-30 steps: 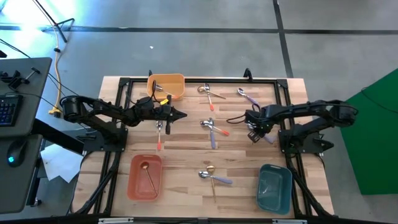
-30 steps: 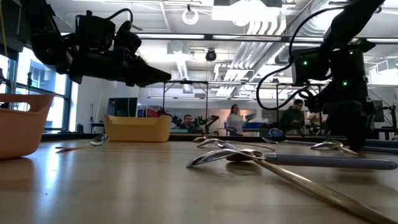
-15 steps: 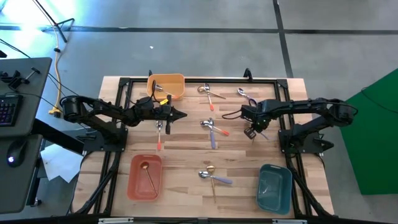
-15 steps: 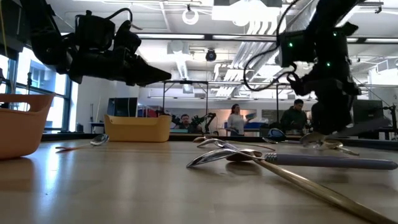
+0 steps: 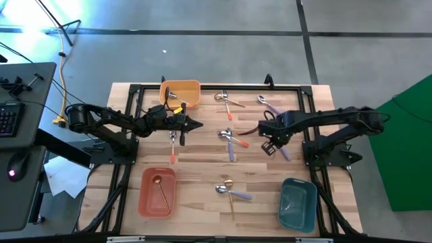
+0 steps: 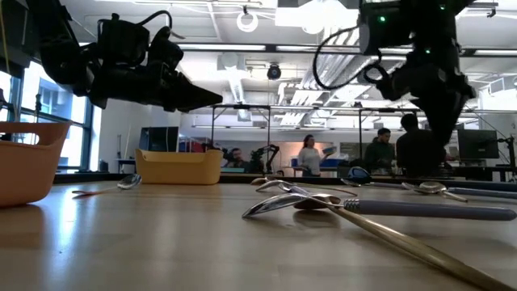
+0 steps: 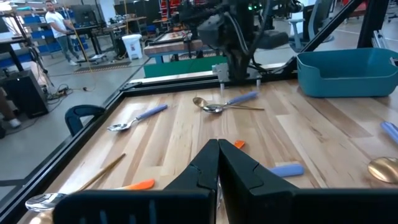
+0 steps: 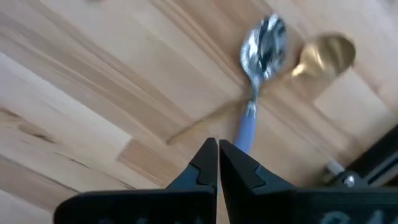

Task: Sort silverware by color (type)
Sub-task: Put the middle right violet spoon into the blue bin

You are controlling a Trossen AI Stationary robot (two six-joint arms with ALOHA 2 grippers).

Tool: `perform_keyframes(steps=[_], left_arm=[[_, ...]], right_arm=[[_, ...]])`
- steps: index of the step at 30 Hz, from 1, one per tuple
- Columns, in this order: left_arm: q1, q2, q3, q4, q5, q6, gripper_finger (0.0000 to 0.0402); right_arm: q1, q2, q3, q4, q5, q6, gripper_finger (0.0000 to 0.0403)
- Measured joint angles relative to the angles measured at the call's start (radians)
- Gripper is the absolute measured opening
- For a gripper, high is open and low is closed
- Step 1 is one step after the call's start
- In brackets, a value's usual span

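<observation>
Spoons lie flat on the wooden table in the high view. A red-handled one (image 5: pixel 173 145) is by my left gripper. A red-and-blue pair (image 5: pixel 231 139) is at the centre, a gold-and-red pair (image 5: pixel 226 100) and a blue one (image 5: pixel 268 103) at the far side. A gold-and-blue pair (image 5: pixel 229 190) (image 8: pixel 261 68) lies near. A blue-handled spoon (image 5: pixel 283 154) lies just right of my right gripper (image 5: pixel 268 148) (image 8: pixel 217 152), which is shut, empty and above the table. My left gripper (image 5: pixel 197 124) (image 7: pixel 217 152) hovers shut and empty left of centre.
An orange bin (image 5: pixel 180 93) stands at the far edge. A red bin (image 5: pixel 156 199) holding a gold spoon (image 5: pixel 160 192) stands near left, and a teal bin (image 5: pixel 298 202) near right. A black frame (image 5: pixel 216 88) rims the table. People stand in the room beyond (image 6: pixel 307 155).
My right gripper has risen from table height beside the blue-handled spoon and shifted a little toward the table's left. It has closed, and the spoon stays on the table. My left arm has kept still.
</observation>
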Motion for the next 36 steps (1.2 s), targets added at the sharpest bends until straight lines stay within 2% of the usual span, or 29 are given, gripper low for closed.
perform_keyframes(steps=[3,7,12,16,19,22,29,36], left_arm=[[0.0,0.0,0.0,0.0,0.0,-0.004,0.0],[0.0,0.0,0.0,-0.001,0.0,-0.005,0.0001],[0.0,0.0,0.0,-0.001,0.0,-0.005,0.0001],[0.0,0.0,0.0,-0.001,0.0,-0.005,0.0001],[0.0,0.0,0.0,-0.001,0.0,-0.002,0.0001],[0.0,0.0,0.0,-0.001,0.0,0.003,0.0001],[0.0,0.0,0.0,-0.001,0.0,0.011,0.0001],[0.0,0.0,0.0,0.005,0.0,0.011,0.0001]], right_arm=[[0.02,0.0,-0.051,0.005,-0.013,0.059,0.0018],[0.023,0.0,-0.143,0.048,-0.02,0.077,0.0072],[-0.006,0.0,-0.251,0.121,0.051,0.06,0.0142],[-0.03,0.0,-0.313,0.208,0.081,0.021,0.0162],[-0.042,-0.004,-0.348,0.276,0.078,-0.019,0.0157],[-0.053,-0.005,-0.367,0.295,0.062,-0.033,0.0135],[-0.061,-0.005,-0.372,0.313,0.018,-0.037,0.0028],[-0.06,-0.026,-0.276,0.235,0.005,-0.008,0.003]])
